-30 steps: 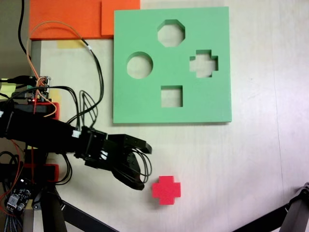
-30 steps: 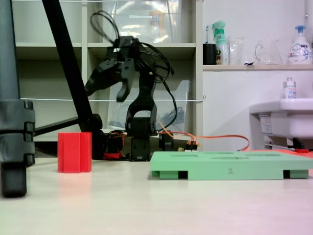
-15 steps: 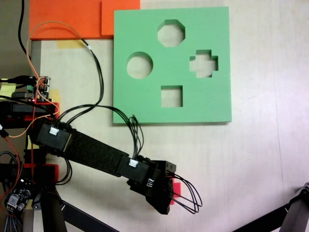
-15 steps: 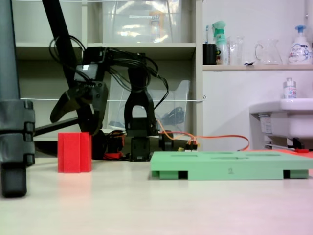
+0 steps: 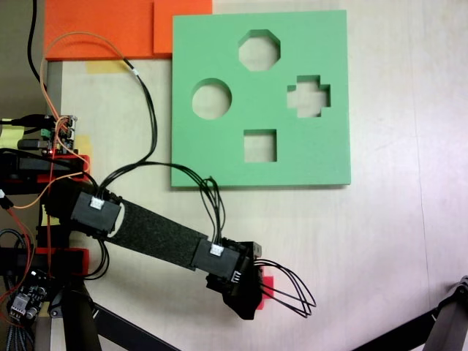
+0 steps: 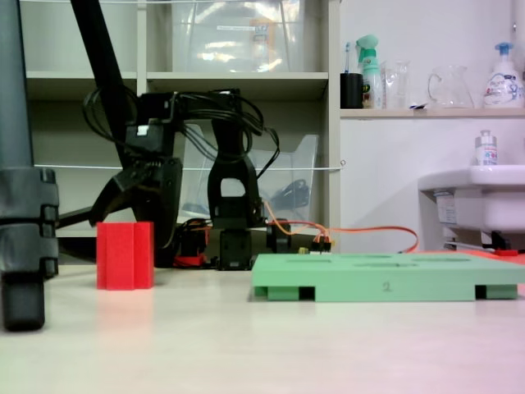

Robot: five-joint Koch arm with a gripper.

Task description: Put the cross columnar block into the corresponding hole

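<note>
Red foam, the cross columnar block stands upright beneath the gripper, its jaws spread apart just above it. The green board with the cross-shaped hole lies well apart from them.

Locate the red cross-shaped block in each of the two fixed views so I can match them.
Fixed view from above: the red block peeks out at lower centre, mostly covered by the tool.
Fixed view from table level: the red block stands upright at the left, the tool low behind it.
Shared landmark: the green board, above the block in one fixed view and to its right in the other.
</note>
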